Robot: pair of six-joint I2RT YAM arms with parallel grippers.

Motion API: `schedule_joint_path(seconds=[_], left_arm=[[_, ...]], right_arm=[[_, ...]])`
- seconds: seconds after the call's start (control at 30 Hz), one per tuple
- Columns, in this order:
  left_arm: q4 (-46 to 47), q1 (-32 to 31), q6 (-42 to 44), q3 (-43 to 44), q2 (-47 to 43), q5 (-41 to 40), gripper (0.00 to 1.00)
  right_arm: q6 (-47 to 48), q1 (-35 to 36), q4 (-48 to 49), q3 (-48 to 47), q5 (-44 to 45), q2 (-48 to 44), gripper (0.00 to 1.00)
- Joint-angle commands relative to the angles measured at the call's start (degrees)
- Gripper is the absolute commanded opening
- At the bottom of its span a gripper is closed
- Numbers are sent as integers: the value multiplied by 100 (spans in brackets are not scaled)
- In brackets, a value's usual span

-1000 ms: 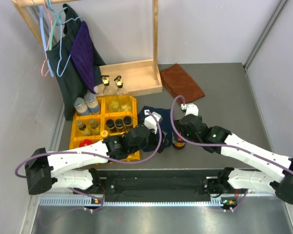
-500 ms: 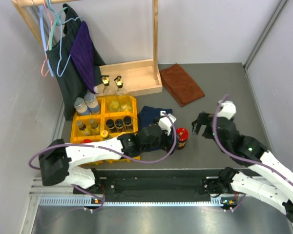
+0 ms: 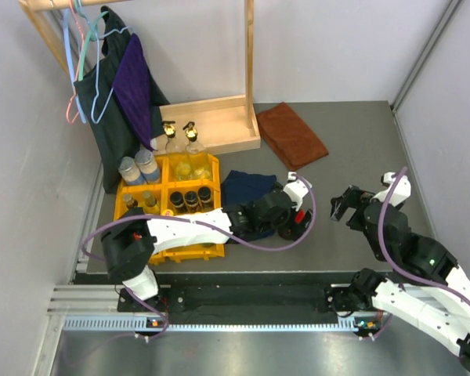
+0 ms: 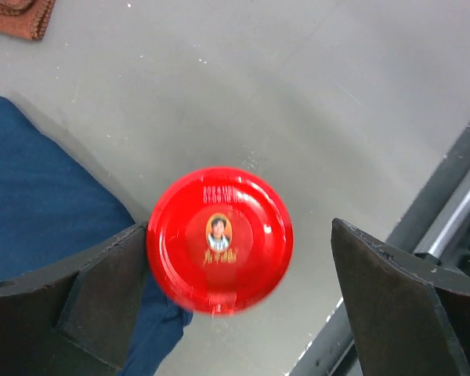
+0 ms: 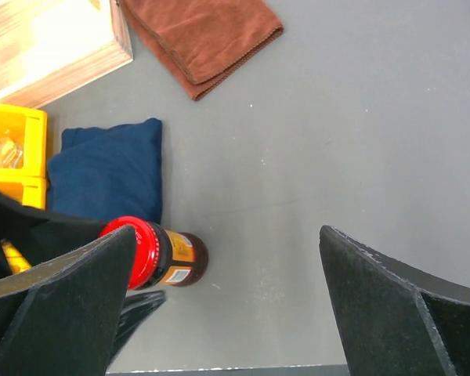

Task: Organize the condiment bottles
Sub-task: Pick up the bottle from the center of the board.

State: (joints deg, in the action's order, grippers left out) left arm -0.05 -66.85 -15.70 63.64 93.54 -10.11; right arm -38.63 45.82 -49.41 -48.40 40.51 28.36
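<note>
A red-lidded jar (image 4: 219, 239) of dark sauce stands upright on the grey table, just right of a blue cloth (image 4: 39, 196). My left gripper (image 4: 239, 235) hangs over it, open. The jar sits between the fingers, close against the left one, with a wide gap to the right one. My right gripper (image 5: 228, 235) is open and empty, off to the jar's (image 5: 153, 254) right. From above, the jar (image 3: 299, 217) peeks out under the left gripper (image 3: 295, 225), and the right gripper (image 3: 348, 205) is apart from it. More condiment bottles (image 3: 189, 197) fill the yellow bins (image 3: 214, 168).
Two gold-topped bottles (image 3: 180, 133) stand in the back right bin by the wooden rack base (image 3: 219, 117). White-lidded jars (image 3: 139, 167) occupy the back left bin. A brown cloth (image 3: 291, 135) lies at the back. Clothes (image 3: 125, 86) hang at left. The table's front edge runs just below the jar.
The right gripper pulled back to the right. The left arm swung right and now straddles the jar. Both grippers opened wider.
</note>
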Motion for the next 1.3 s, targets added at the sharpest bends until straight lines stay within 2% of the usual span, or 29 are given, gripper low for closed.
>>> schedule_joint_path(seconds=[0.0, 0.13, 0.23, 0.3, 0.33, 0.37, 0.4, 0.47, 0.7, 0.93, 1.07, 1.27], left_arm=[[-275, -30, -90, 465, 279, -237, 99], [-495, -30, -257, 562, 402, -597, 96], [-539, -30, -345, 553, 367, -755, 83], [-548, -30, -398, 553, 332, -791, 69], [-574, -30, -390, 579, 297, -800, 59], [-740, -30, -381, 623, 288, -817, 43], [-872, -30, -381, 685, 271, -887, 17], [-1075, -30, -381, 834, 148, -940, 0], [-1927, -30, -503, 1089, -897, -1238, 0], [-3166, -30, -908, 1406, -2206, -2275, 0], [-3719, -30, -1232, 1529, -2621, -3318, 0], [-4239, -30, -1260, 1898, -2972, -4244, 0]], right_arm=[[40, -56, -78, 24, 176, -155, 99], [58, -56, -104, 94, 203, -287, 99], [58, -47, -104, 138, 220, -366, 99], [84, -56, -113, 147, 220, -401, 99], [75, -56, -113, 156, 220, -401, 99], [75, -56, -122, 147, 212, -410, 99], [75, -56, -148, 147, 220, -410, 99], [58, -65, -183, 156, 212, -445, 99], [22, -56, -219, 270, 176, -691, 99], [40, -47, -148, 349, 71, -771, 99], [119, -47, -43, 375, -8, -770, 99], [145, -47, -16, 393, -52, -753, 99]])
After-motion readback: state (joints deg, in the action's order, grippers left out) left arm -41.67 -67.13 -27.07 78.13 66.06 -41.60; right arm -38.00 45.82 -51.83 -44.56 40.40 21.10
